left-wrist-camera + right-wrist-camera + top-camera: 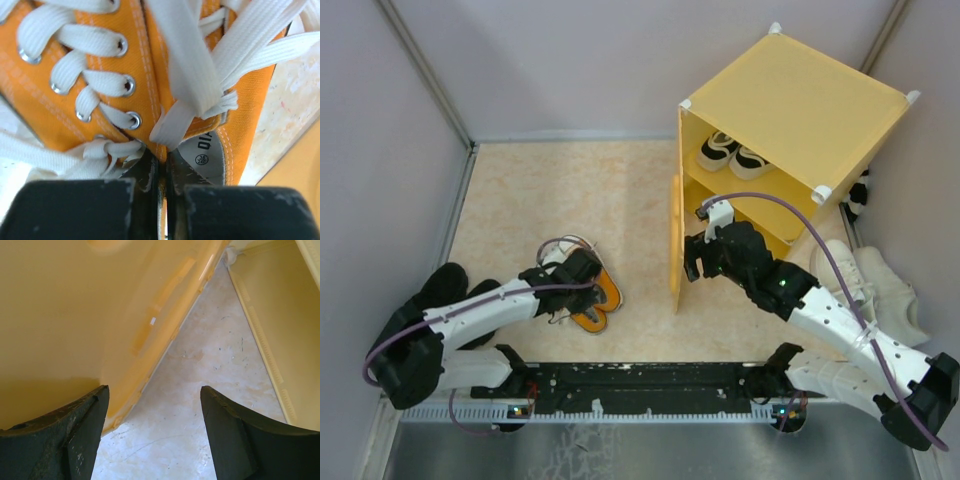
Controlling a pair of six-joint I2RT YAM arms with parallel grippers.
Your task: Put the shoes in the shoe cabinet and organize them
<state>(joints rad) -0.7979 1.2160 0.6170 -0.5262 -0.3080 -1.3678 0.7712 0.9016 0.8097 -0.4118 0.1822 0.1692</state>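
Top external view: a yellow shoe cabinet point(800, 100) with white corner connectors stands at the far right of a pale, mottled table point(540, 190). Its door point(675, 240) hangs open toward the near side and is seen edge-on. A black-and-white pair point(735, 155) sits side by side on the upper shelf. The orange sneakers point(605, 293) lie together on the table, left of the open door and near the middle, with the left arm point(490, 300) reaching over them. An off-white pair point(880, 285) lies to the right of the cabinet, partly crossed by the right arm point(840, 320).

Left wrist view: the left gripper point(161, 170) is almost fully closed, pinching the inner side walls of the two orange shoes where they meet. Loose white laces point(190, 60) trail across the orange canvas (silver eyelets show on the left shoe), and a grey insole carries a printed label point(202, 157).

Right wrist view: the right gripper point(155, 395) is spread wide and holds nothing. It hovers over bare table, with the door's yellow inner face just beside one finger. The open door stands between this gripper and the orange pair.
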